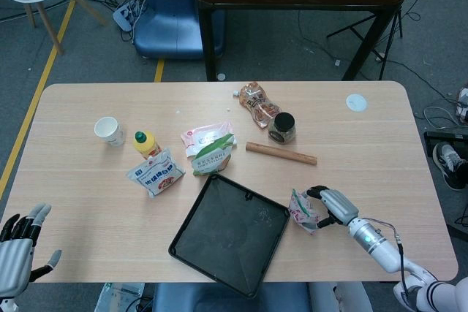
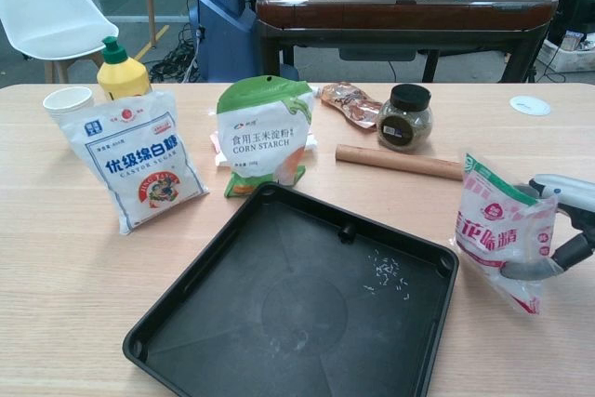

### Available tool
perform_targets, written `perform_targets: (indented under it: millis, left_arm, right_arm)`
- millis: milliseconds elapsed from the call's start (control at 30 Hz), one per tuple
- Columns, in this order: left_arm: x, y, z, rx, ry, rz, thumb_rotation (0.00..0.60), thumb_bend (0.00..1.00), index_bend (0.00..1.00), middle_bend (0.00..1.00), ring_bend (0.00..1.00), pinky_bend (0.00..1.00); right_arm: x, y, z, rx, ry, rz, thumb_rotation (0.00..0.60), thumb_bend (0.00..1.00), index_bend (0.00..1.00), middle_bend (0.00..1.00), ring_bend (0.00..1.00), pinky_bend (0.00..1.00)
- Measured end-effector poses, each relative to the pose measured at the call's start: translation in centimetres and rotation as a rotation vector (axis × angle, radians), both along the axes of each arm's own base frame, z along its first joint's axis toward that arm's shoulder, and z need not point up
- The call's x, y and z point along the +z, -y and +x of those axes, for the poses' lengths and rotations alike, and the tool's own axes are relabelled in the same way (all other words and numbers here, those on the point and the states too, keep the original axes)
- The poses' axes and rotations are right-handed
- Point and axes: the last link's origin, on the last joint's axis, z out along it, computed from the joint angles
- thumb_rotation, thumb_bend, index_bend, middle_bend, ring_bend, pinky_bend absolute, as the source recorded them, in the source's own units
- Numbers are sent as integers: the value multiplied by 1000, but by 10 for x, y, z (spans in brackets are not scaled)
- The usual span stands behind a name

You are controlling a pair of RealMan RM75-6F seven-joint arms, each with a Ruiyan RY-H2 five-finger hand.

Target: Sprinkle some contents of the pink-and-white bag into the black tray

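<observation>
A crinkled pink-and-white bag (image 2: 502, 230) with a green top edge stands just right of the black tray (image 2: 232, 323), which holds a few pale grains. The right hand (image 1: 330, 206) grips the bag, partly cut off in the chest view. The left hand (image 1: 18, 250) hovers above the table's front left corner, holding nothing, fingers spread.

The green-and-white pouch (image 2: 264, 135) reads "CORN STARCH" beneath Chinese characters. The blue-and-white sugar bag (image 2: 136, 167) carries large Chinese characters with small "CASTOR SUGAR" below. The pink-and-white bag (image 2: 502, 230) shows only Chinese characters.
</observation>
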Motion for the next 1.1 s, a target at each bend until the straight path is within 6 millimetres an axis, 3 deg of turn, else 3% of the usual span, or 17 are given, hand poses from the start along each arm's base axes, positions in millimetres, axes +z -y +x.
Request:
perform_targets:
  millis: [633,1100]
  left_arm:
    - [-1,-2,1,-2,-3,-5,600,248,97,107,149,55]
    - [0,-1,0,-2,2,-4,600,248,97,108,147,55]
  right_arm:
    - [1,-3,-4,19,-35,-7,600,225,249,231,103,33]
    - [13,-12,3,64,-48,-29,600,190,223,215,90,18]
